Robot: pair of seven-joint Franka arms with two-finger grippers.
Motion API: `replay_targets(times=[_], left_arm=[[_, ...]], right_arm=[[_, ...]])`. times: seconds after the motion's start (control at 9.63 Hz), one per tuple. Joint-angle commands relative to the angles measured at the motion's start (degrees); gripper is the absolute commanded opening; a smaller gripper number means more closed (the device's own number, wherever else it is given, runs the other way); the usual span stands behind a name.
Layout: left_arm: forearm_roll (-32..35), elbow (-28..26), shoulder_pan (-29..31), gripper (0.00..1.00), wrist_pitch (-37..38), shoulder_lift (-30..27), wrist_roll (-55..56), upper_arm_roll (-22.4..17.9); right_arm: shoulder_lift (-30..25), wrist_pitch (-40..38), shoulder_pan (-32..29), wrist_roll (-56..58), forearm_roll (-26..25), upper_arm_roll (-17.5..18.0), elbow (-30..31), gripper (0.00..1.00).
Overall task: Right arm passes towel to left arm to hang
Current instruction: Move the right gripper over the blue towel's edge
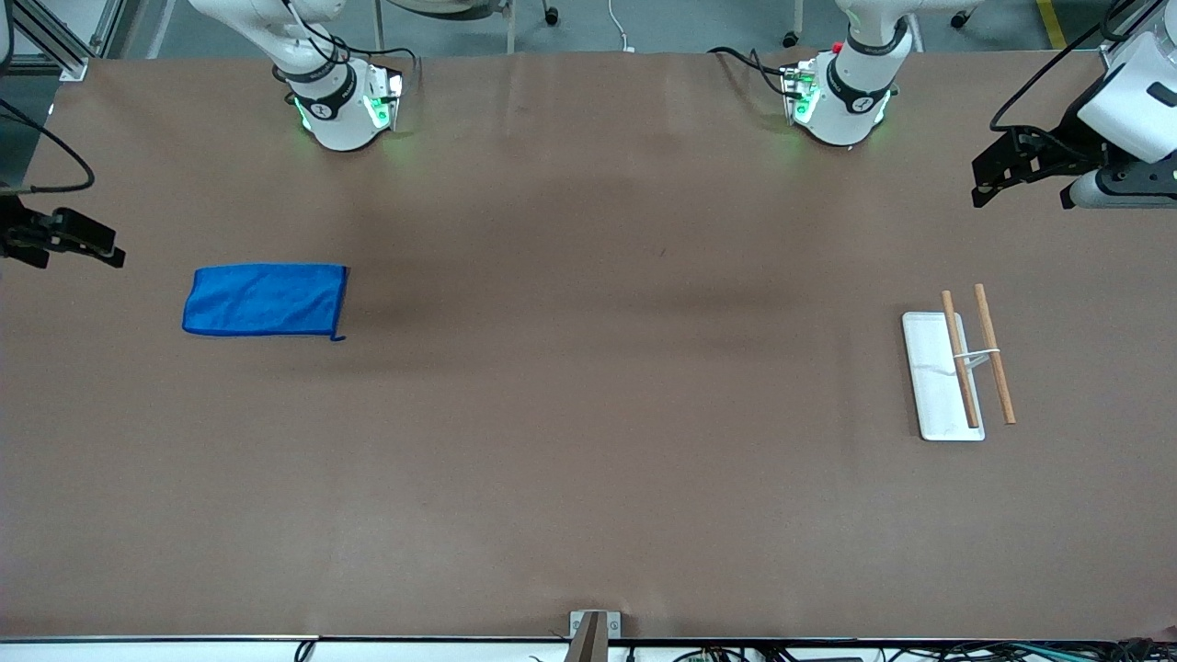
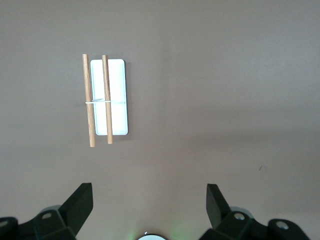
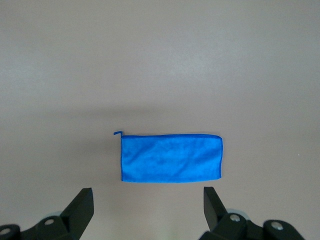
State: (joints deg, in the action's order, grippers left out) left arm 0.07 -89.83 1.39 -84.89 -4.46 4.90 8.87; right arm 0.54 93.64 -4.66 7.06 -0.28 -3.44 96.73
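Note:
The bright blue towel [image 1: 265, 301] lies flat and folded on the brown table toward the right arm's end, its small loop tag at one corner. It also shows in the right wrist view [image 3: 171, 157]. My right gripper [image 1: 78, 250] hangs in the air beside the towel, near the table's end, open and empty [image 3: 148, 202]. My left gripper [image 1: 1002, 179] is up in the air at the left arm's end, open and empty [image 2: 150, 200]. A hanging rack [image 1: 961, 368] with a white base and two wooden rods stands on the table below it; it also shows in the left wrist view [image 2: 106, 97].
The two arm bases [image 1: 340, 106] [image 1: 841, 97] stand along the table edge farthest from the front camera. A small metal bracket [image 1: 593, 630] sits at the table edge nearest the front camera. Bare brown table [image 1: 598, 322] lies between towel and rack.

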Motion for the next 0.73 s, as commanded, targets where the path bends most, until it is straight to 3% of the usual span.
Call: replay_targets(times=[0.0, 0.31, 0.62], left_arm=[[0.10, -0.08, -0.34, 1.00, 1.13, 1.12, 0.28, 0.00], [0.10, -0.17, -0.33, 1.00, 1.13, 1.21, 0.10, 0.09], [0.10, -0.08, -0.77, 1.00, 1.13, 1.21, 0.46, 0.44]], right_arm=[[-1.24, 6.52, -2.19, -0.47, -0.42, 0.80, 7.91, 0.97], [-0.98, 20.12, -4.38, -0.56, -0.42, 0.80, 20.47, 0.96], [2.70, 36.30, -5.62, -0.65, -0.42, 0.80, 32.70, 0.95]])
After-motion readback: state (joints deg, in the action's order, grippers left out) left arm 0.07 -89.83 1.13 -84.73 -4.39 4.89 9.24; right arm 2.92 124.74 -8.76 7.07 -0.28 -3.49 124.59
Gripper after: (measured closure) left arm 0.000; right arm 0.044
